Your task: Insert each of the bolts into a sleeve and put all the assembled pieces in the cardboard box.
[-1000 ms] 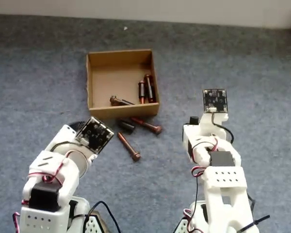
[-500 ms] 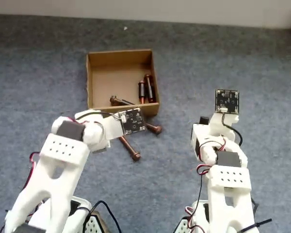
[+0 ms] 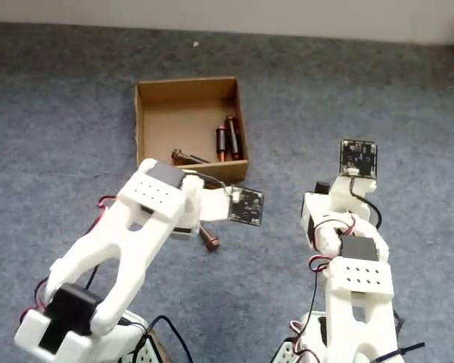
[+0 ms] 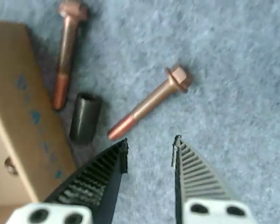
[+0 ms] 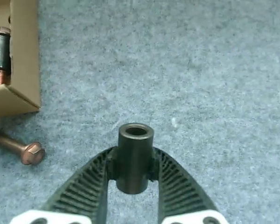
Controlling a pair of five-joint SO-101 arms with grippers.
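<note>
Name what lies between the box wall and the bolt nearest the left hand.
A loose black sleeve lies between the box and that bolt, seen in the left wrist view.

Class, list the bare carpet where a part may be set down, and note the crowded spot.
Bare carpet lies left of the cardboard box and right of it, beyond the right gripper. Crowded: the box's near side, where one bolt, a second bolt and a loose sleeve lie in front of the open left gripper.
</note>
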